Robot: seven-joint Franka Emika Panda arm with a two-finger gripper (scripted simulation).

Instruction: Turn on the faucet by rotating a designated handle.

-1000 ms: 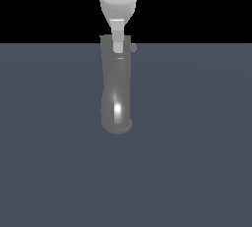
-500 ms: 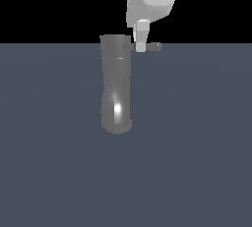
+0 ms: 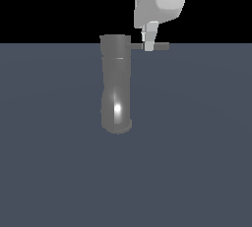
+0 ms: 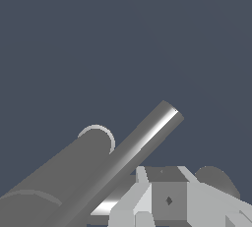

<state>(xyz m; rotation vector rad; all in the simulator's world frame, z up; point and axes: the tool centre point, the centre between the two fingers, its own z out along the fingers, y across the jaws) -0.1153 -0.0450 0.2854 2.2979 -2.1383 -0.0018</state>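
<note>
The tall glossy grey metal cylinder of the faucet stands upright, slightly bent, on the flat slate-blue desk, its round flared base low and a bright highlight near its foot; the thin round grey metal bar of the handle projects horizontally from the cylinder's top toward the exterior view's right. The white gripper hangs down onto that bar near its middle, seemingly touching it; whether its jaws are spread or closed around the handle I cannot tell.
</note>
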